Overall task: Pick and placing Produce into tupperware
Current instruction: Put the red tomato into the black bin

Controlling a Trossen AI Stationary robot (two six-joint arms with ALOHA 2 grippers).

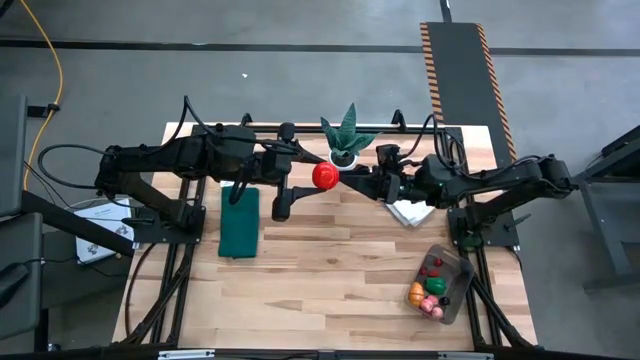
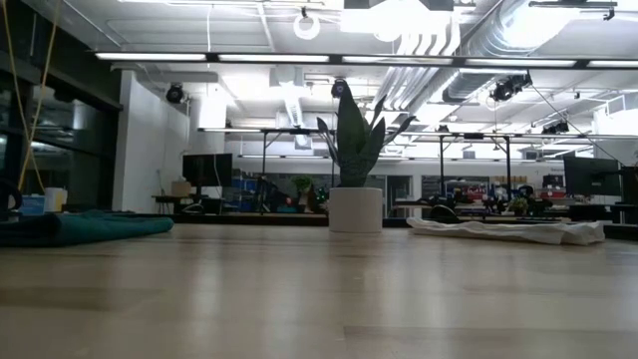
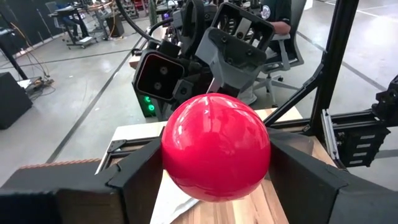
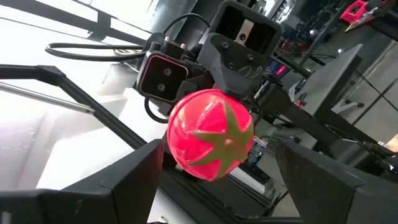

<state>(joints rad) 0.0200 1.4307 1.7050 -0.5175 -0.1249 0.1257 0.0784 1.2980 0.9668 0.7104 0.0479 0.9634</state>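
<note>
A glossy red toy tomato (image 1: pixel 323 176) with a green calyx (image 4: pixel 225 140) hangs high above the middle of the table, where my two arms meet. My left gripper (image 1: pixel 312 180) reaches in from the left and is shut on it. My right gripper (image 1: pixel 342 173) comes from the right and is open, one finger on each side of the tomato, with a gap showing at one finger (image 4: pixel 292 168). The tupperware (image 1: pixel 455 262) stands at the near right and holds several pieces of produce (image 1: pixel 428 290). My left gripper pinches the tomato between its two fingers, at its widest part on two opposite sides (image 3: pixel 169 155). The fingers come about level from the table's left. The tomato is lifted clear of the table, with its calyx turned toward the right arm. My right gripper's one finger (image 4: pixel 146 171) stands close beside the tomato; I cannot tell whether it touches.
A spiky green plant in a white pot (image 1: pixel 346 138) stands at the far middle, just behind the grippers. A dark green mat (image 1: pixel 238 222) lies on the left. A folded white cloth (image 1: pixel 408 212) lies under the right arm. Bare wood lies across the near middle (image 1: pixel 320 290).
</note>
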